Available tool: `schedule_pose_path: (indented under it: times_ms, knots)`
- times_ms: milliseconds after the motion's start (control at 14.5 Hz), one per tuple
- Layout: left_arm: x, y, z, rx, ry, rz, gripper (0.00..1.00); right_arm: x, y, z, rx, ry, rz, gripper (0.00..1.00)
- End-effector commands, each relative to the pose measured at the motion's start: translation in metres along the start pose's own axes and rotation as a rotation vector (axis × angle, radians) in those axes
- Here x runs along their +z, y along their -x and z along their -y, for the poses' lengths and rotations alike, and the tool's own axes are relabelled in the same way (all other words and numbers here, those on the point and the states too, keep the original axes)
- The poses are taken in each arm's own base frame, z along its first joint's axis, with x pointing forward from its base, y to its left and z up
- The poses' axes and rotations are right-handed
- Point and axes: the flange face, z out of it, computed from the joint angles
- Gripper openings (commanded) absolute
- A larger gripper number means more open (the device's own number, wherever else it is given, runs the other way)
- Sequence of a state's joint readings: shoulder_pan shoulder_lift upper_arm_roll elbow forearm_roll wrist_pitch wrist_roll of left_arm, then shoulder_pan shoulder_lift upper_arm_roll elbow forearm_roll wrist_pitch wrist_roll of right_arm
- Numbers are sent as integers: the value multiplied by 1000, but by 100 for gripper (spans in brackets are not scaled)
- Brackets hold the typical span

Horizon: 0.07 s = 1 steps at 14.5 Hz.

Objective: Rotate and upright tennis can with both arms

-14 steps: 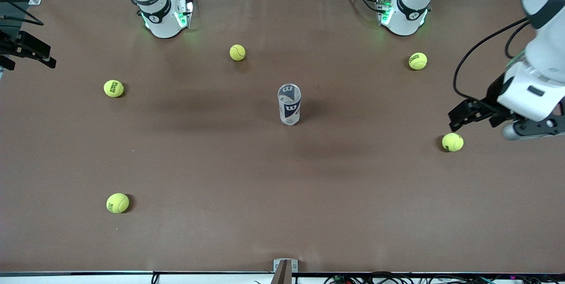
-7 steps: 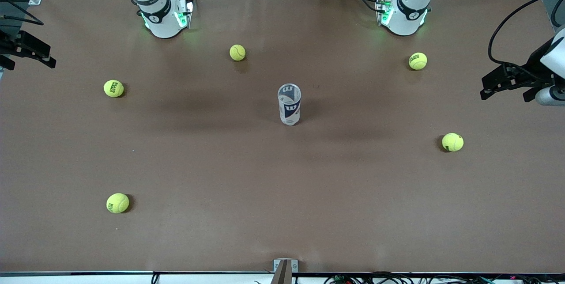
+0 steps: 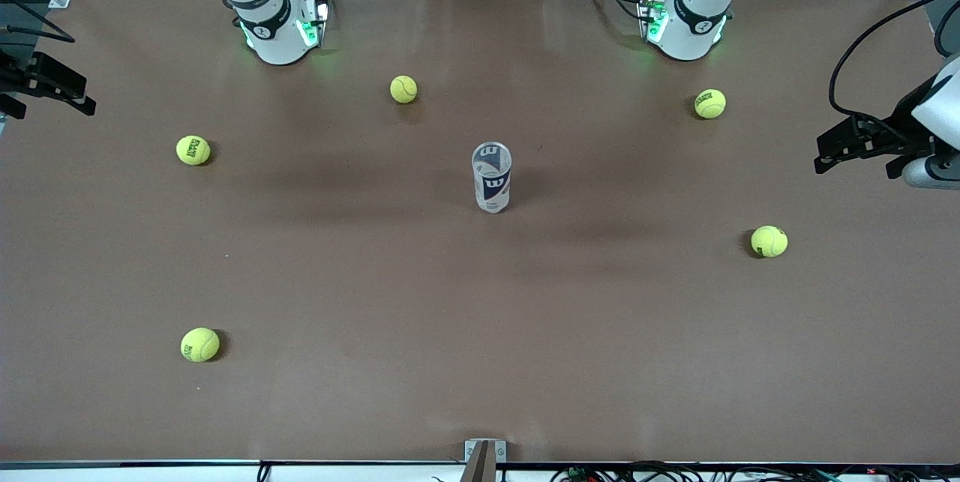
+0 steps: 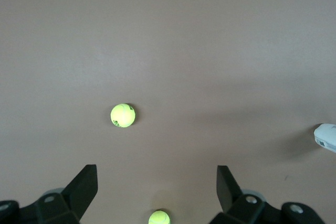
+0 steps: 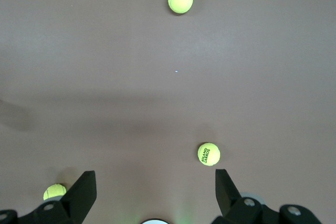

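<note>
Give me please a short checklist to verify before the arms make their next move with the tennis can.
1. Tennis can stands upright mid-table: ok.
2. Nothing touches the can: ok.
3. Left gripper open, empty, over the left arm's end of the table: ok.
4. Right gripper open, empty, over the right arm's end: ok.
5. Five tennis balls lie apart from the can; one lies farther from the front camera: ok.

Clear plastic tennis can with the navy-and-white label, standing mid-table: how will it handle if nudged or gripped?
The clear plastic tennis can stands upright, tall over a narrow base, so a side nudge likely tips it. Being round, it would probably roll afterwards. No balls show inside, so it is likely light, and its thin wall may flex.
</note>
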<state>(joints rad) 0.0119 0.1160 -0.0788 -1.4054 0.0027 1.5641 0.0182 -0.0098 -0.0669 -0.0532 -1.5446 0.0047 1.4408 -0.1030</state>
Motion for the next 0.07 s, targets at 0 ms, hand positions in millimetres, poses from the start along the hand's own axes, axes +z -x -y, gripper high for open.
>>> schedule_pose_path:
  times_ms: [0]
  knots:
    - [-6,0,-4,5,-18,-9,100,0,10,2,-5,-7,-9,100]
